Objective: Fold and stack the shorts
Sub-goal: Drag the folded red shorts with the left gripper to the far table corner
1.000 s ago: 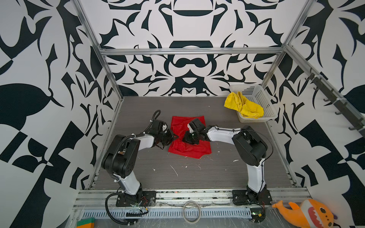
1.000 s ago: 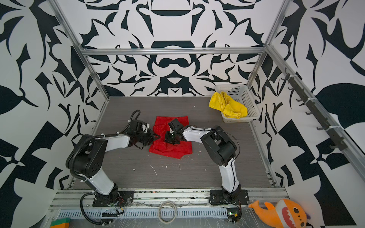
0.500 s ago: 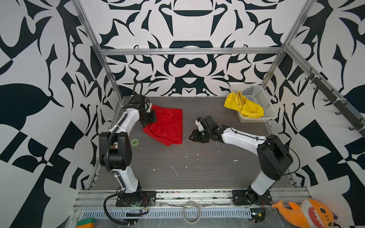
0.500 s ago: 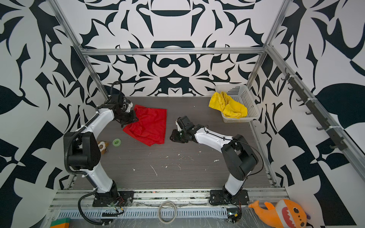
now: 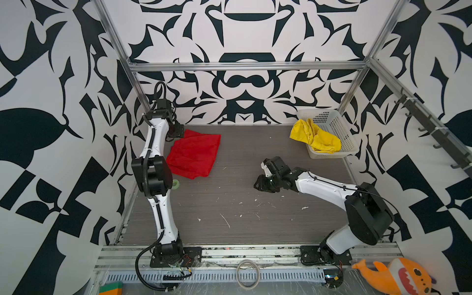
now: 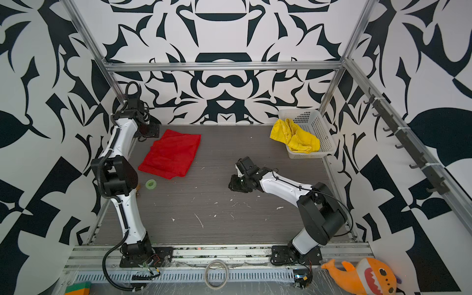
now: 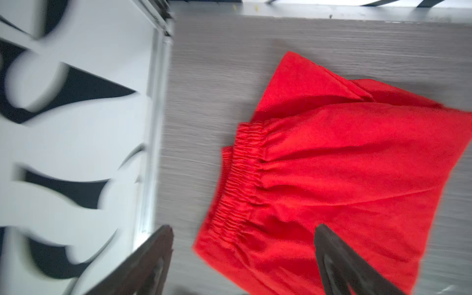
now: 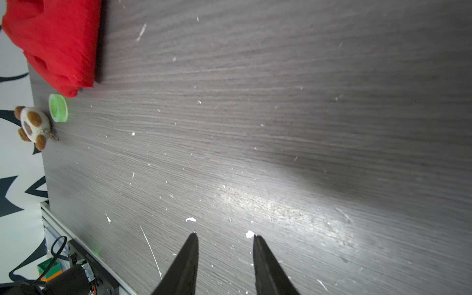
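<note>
Red shorts (image 5: 194, 155) lie folded at a top view's left, with the left end effector (image 7: 244, 227) wide above them. The right end effector (image 8: 224, 235) is half-open and empty. Yellow shorts (image 5: 315, 138), upper right, may drag their basket (image 5: 339, 127) when pulled.

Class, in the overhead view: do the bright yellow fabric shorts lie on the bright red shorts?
No, the bright yellow shorts sit crumpled in the white perforated plastic basket, far from the bright red shorts.
</note>
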`<act>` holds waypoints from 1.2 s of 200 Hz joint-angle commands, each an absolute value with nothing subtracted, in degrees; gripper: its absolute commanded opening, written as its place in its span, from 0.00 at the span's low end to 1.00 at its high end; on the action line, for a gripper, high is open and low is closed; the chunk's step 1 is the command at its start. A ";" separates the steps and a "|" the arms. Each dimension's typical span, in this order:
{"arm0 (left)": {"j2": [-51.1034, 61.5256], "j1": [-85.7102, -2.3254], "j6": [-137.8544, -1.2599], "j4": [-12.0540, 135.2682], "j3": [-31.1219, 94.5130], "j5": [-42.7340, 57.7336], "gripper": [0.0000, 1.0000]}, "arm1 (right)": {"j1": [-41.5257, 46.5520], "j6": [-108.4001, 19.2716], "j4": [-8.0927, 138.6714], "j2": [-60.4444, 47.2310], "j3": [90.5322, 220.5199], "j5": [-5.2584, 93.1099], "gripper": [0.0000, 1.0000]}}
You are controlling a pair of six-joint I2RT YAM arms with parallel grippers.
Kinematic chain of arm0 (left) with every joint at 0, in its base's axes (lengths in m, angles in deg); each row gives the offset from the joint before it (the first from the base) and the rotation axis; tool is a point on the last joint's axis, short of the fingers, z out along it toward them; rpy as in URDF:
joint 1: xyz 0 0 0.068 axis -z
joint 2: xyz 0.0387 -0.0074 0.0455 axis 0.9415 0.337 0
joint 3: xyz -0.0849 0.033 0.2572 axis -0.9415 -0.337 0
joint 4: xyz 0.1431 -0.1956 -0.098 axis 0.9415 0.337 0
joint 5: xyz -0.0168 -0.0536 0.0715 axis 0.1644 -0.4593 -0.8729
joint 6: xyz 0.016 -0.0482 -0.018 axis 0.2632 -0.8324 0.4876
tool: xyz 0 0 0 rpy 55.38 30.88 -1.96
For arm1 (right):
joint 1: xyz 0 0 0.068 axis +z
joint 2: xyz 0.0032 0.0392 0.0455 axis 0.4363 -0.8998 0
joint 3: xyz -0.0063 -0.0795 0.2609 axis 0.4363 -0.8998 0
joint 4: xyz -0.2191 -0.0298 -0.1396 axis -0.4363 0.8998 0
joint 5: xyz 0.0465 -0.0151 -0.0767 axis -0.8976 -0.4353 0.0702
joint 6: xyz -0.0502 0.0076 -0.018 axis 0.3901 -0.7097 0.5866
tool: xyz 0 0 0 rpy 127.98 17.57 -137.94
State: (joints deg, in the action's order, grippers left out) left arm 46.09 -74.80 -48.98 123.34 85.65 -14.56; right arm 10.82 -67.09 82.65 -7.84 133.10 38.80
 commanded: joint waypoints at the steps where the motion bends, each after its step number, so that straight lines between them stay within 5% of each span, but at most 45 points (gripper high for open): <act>1: 40.40 -74.25 -51.00 129.41 83.77 -18.38 0.96 | 10.52 -66.40 83.37 -5.84 133.59 40.36 0.40; 35: 26.92 -70.39 -54.06 116.17 57.89 -4.32 0.98 | 10.54 -66.90 82.42 -6.67 133.90 39.79 0.41; 63: 25.26 -66.63 -55.74 107.94 46.87 -3.60 0.99 | 10.62 -68.02 80.63 -8.05 134.26 38.04 0.42; 150: 48.05 -66.50 -62.05 114.15 60.00 -9.25 0.99 | 10.78 -68.04 79.67 -7.69 131.81 38.15 0.43; 240: 56.48 -76.00 -63.42 114.50 69.29 -4.60 1.00 | 10.78 -67.85 81.44 -6.15 131.95 39.50 0.43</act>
State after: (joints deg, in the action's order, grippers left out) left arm 52.04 -73.86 -63.43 111.52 63.79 -6.34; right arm 10.60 -67.42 81.21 -8.10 131.79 38.69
